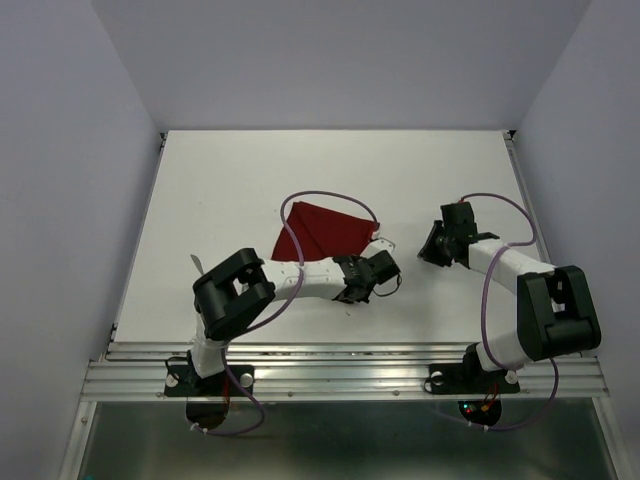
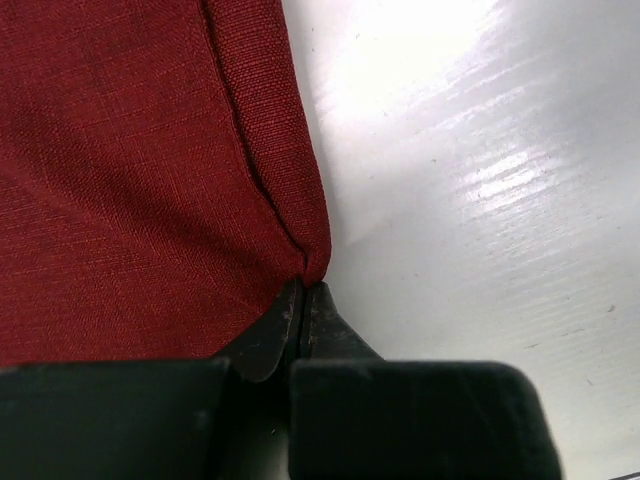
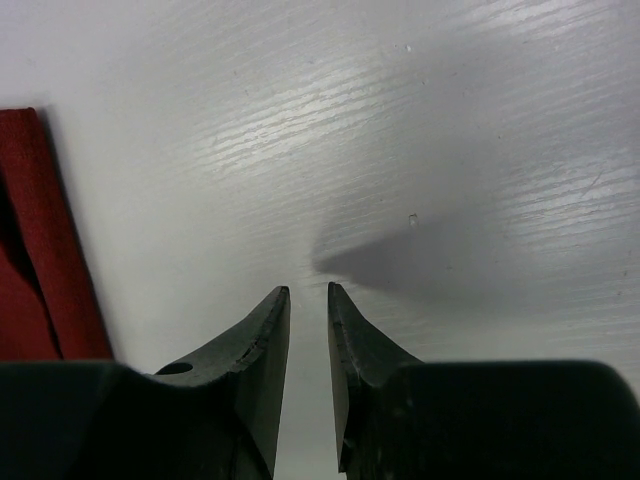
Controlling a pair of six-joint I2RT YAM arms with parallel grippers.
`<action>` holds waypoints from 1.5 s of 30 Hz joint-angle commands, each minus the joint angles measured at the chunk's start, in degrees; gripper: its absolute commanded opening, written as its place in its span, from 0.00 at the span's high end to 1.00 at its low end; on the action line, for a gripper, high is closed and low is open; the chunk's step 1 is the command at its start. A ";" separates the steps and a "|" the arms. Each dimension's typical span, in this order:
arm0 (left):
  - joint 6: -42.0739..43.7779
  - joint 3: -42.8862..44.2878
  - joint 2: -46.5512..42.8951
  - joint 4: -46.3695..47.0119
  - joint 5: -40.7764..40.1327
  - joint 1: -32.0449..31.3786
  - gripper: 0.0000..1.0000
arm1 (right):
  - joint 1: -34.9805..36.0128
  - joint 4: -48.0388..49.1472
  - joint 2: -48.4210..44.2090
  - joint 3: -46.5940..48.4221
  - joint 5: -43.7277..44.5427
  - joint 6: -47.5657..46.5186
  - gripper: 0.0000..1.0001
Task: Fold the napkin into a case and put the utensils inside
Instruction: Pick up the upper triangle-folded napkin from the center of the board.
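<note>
The napkin (image 1: 322, 232) looks soft and limp; the left tool (image 2: 304, 300) is closed on its hemmed corner, probably the best hold. The right tool (image 3: 308, 300) is slightly open, empty.

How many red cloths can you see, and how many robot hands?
Red napkin: 1
Hands: 2 (left hand, right hand)
Total: 3
</note>
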 commanded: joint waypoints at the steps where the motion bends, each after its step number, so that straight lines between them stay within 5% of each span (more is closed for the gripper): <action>1: 3.87 -3.80 -2.51 2.06 5.97 2.14 1.00 | -0.36 0.69 -2.03 -0.34 -2.86 -0.20 0.72; 5: 5.36 -7.40 -6.91 6.62 11.41 3.02 1.00 | -0.36 2.53 -1.95 -0.17 -9.46 0.41 0.70; 15: 5.28 -10.23 -11.93 10.94 17.76 5.13 1.00 | 5.61 11.23 5.78 4.13 -18.44 6.30 0.35; 23: 5.19 -10.05 -13.07 11.12 18.46 5.57 1.00 | 9.57 17.12 12.64 5.99 -21.42 10.60 0.31; 38: 4.58 -12.24 -16.50 13.14 19.87 6.62 1.00 | 10.63 21.61 20.03 8.27 -22.84 14.56 0.42; 45: 4.75 -12.77 -16.94 13.40 19.78 6.63 1.00 | 10.63 23.01 20.47 7.92 -22.31 16.58 0.68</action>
